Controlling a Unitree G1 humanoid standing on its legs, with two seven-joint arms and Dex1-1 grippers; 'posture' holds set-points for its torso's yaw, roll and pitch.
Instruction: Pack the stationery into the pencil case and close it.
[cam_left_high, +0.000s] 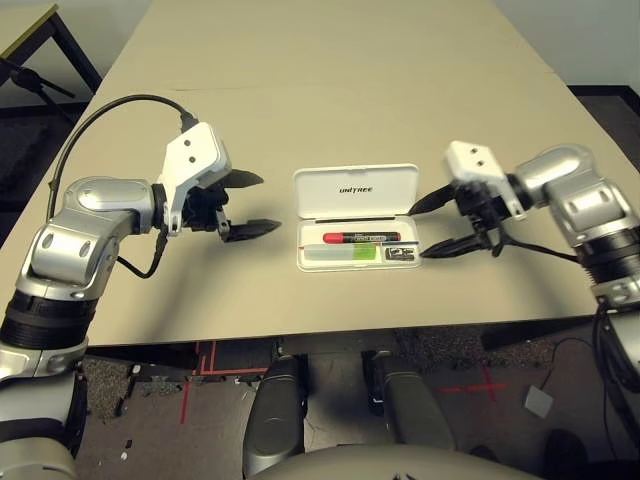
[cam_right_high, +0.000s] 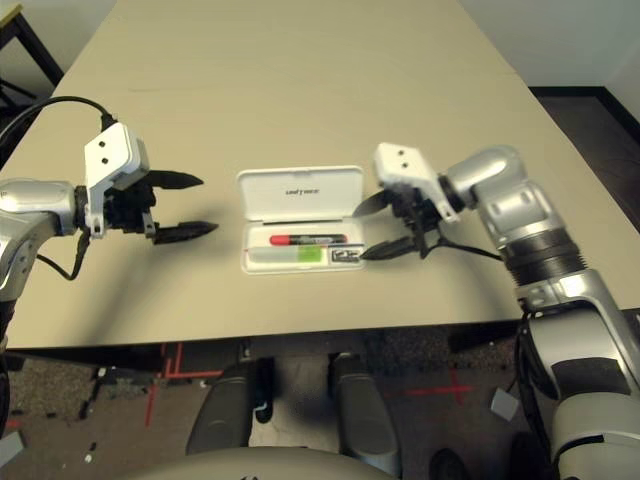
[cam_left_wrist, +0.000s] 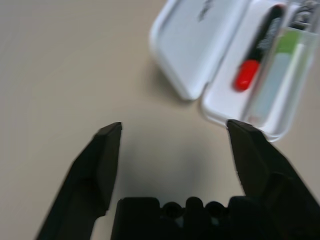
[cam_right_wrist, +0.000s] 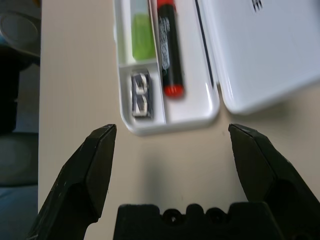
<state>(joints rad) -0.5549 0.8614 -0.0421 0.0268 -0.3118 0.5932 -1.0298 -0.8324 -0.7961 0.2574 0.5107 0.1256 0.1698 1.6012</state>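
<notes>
The white pencil case (cam_left_high: 355, 190) lies open at the table's middle, its lid marked "UNITREE" folded back flat. In its tray lie a red marker (cam_left_high: 360, 238) with a black label, a light green flat stick (cam_left_high: 348, 255) and a small silver-black piece (cam_right_wrist: 140, 95) in the end compartment. My left gripper (cam_left_high: 254, 204) hovers open just left of the case with nothing between its fingers. Just right of the case, my right gripper (cam_left_high: 432, 226) stands open and empty, its fingertips close to the tray's right end.
The tan table (cam_left_high: 330, 70) stretches far behind the case. Its front edge runs close below both grippers. A black cable (cam_left_high: 100, 125) loops over my left forearm. A dark table leg (cam_left_high: 40, 60) stands off the far left corner.
</notes>
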